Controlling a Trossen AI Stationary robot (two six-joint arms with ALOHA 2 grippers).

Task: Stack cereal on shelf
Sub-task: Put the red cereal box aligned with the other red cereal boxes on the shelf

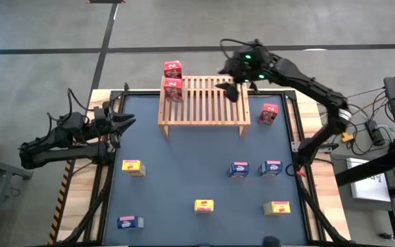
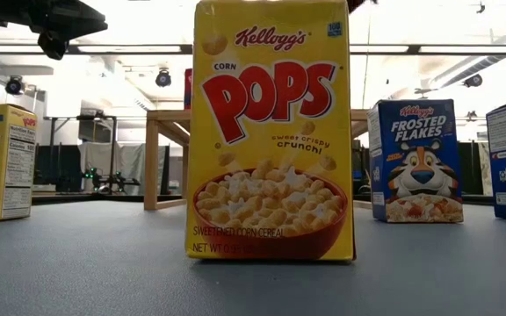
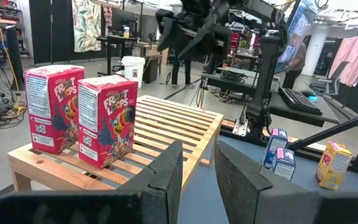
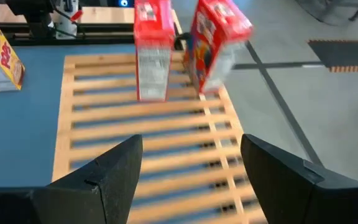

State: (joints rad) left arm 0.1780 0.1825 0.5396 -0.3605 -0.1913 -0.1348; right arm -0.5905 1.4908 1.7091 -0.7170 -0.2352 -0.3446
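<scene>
The wooden slatted shelf (image 1: 204, 103) stands at the table's far middle. Two red cereal boxes (image 1: 173, 89) (image 1: 173, 69) stand upright on the slats at its left end, and both show in the left wrist view (image 3: 107, 121) (image 3: 53, 107). A third red box (image 1: 269, 113) stands on the table right of the shelf. Three blue boxes (image 1: 238, 169) (image 1: 271, 168) (image 1: 129, 222) and three yellow boxes (image 1: 133, 167) (image 1: 204, 205) (image 1: 277, 207) stand on the table's near half. My right gripper (image 1: 230, 88) hangs open and empty over the shelf's far right part (image 4: 191, 149). My left gripper (image 1: 125, 122) is nearly closed at the table's left, pointing toward the shelf (image 3: 197, 155).
In the low view a yellow Corn Pops box (image 2: 271, 132) fills the foreground, with a blue Frosted Flakes box (image 2: 415, 162) to its right and the shelf (image 2: 165, 123) behind. The middle and right of the shelf's top carry no boxes. Cables and equipment lie beyond the table's right edge (image 1: 382, 123).
</scene>
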